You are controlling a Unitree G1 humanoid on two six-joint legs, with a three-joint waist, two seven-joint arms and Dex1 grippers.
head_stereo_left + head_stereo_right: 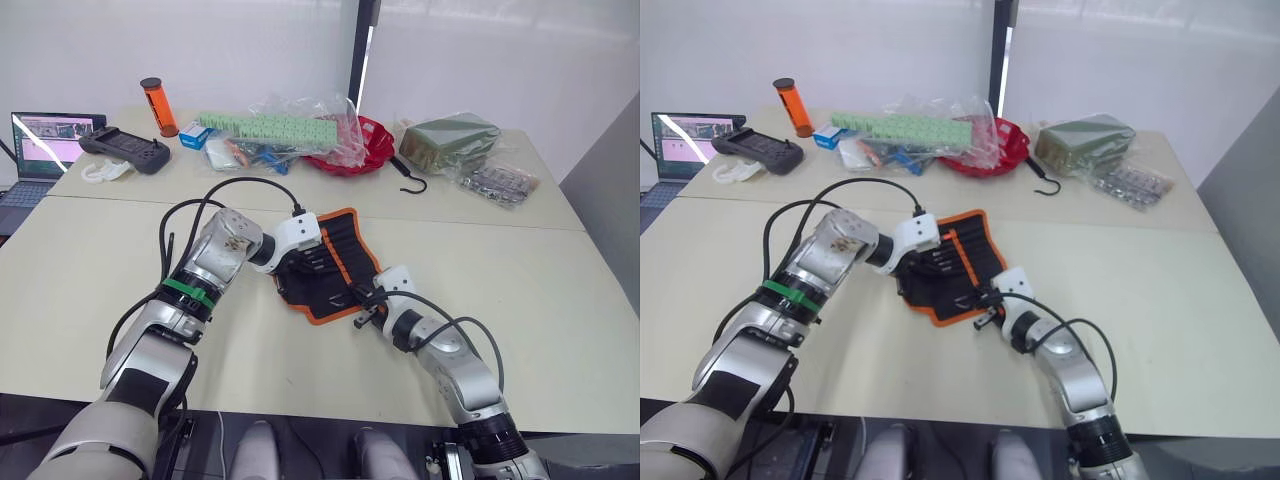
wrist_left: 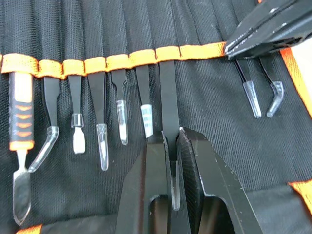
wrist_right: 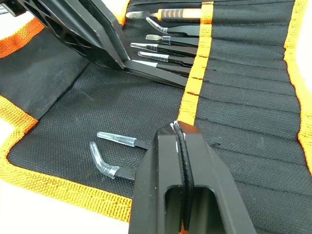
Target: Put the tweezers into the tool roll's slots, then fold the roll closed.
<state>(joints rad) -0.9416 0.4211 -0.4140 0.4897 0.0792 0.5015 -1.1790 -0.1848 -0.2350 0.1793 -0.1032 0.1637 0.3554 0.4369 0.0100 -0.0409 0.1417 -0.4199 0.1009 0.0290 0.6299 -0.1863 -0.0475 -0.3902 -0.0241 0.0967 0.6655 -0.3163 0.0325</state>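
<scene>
Two grippers are working over the tool roll [image 1: 325,262], which is lying unrolled near the middle of the pale table [image 1: 560,290], orange edging all round. From the head views you're only getting the broad layout; the wrist cameras are giving the real detail. The left gripper [image 2: 171,146] is clamping down on one tweezer [image 2: 169,107], a flat black blade that's sitting partway in a slot under the orange band [image 2: 122,61], its clear-capped tip poking out between the fingers. Beside it a row of other tools is sitting in the slots [image 2: 97,29]: an orange-handled spatula tool [image 2: 20,146], then several black tweezers with clear tip caps (one bent, some straight).

The right wrist view is showing what the left one crops: the right gripper [image 3: 181,141] is resting with its fingers pressed together at the orange band, nothing visibly between them, and two more capped tweezers [image 3: 114,153] are lying just beside it, a straight one and a hooked one.

Further right and back, a black hook [image 1: 408,178], a dark green packet [image 1: 448,140] and other clutter are sitting well apart from the roll. The table around the roll is mostly bare, with plenty of room toward the near edge.
</scene>
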